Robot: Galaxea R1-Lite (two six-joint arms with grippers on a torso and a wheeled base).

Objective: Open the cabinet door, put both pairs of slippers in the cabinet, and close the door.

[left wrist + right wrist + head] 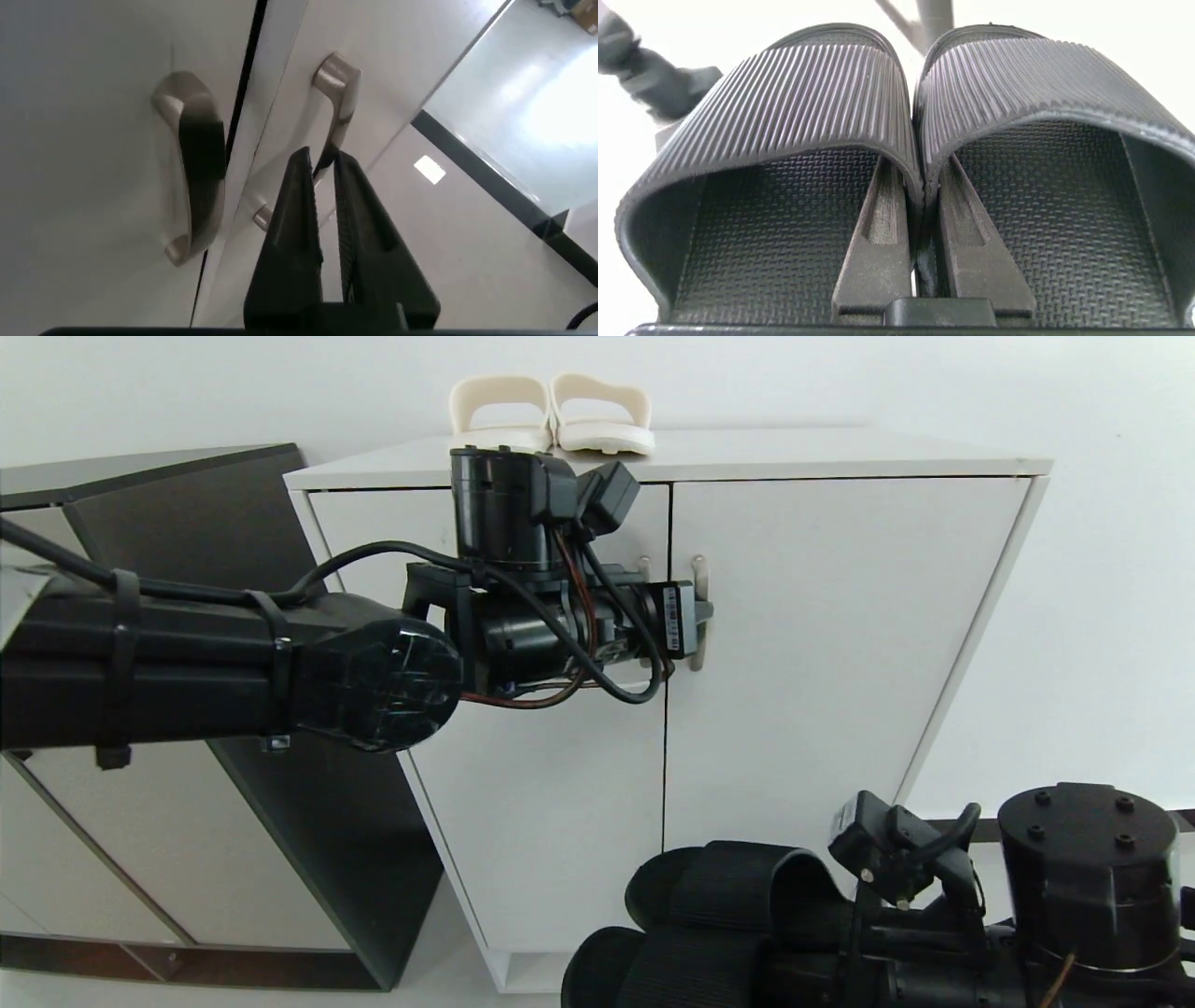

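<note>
1. Cabinet door handle, an upright metal bar, sits between the fingers of the left end effector, which are drawn almost together and appear clamped on it about midway along its length.
2. This handle belongs to the right-hand door, just right of the centre seam. The left door's handle stands just beside it, untouched, and both doors lie flush and closed.
3. With the seam at the handle side, the hinges are judged to be on the door's right edge. The pull would then come toward the near side and swing off to the right.
4. Low at the near right, the right end effector pinches the touching inner walls of the black slippers. They are held in front of the foot of that same door, possibly within its swing.
5. On the top of the cabinet, left of centre, the white slippers wait side by side.
</note>
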